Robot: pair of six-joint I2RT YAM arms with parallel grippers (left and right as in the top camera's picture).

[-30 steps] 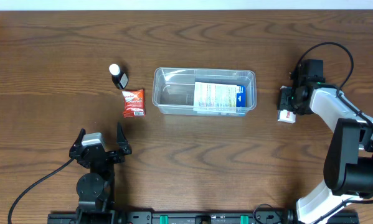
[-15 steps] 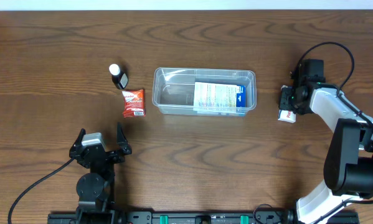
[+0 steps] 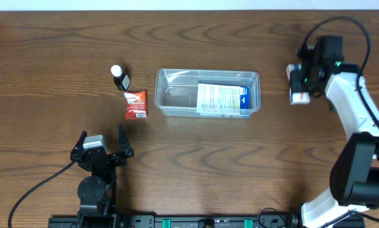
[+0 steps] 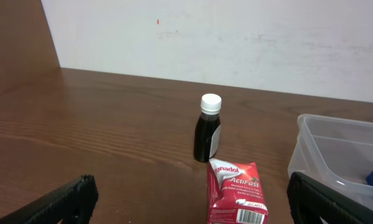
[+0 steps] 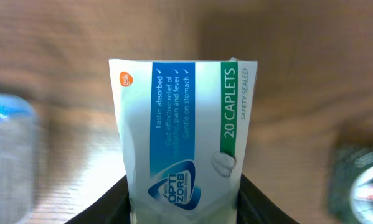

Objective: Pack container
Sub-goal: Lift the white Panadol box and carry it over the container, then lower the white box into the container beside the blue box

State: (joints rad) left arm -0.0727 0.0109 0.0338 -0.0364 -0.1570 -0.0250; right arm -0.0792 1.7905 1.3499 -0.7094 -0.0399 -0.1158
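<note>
Got the right gripper (image 3: 302, 82) pinched partway shut on a white caplet box (image 5: 183, 137), up over the table (image 3: 50, 50) to the right of the container (image 3: 208, 71). Over on the left gripper (image 3: 102, 134): spread wide at the near left, gripping and touching nothing. Container parked mid-table with a blue-and-white box (image 3: 222, 99) in its right half. Red packet (image 3: 136, 104) and dark bottle (image 3: 120, 77) just off its left end.

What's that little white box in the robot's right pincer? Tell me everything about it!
It is a small, cardboard-looking box, white with a blue stripe and a green stripe that reads 20 caplets. It looks shut and undented. The right pincer grips its lower sides between dark fingers. It is held to the right of the clear container, outside it.
</note>
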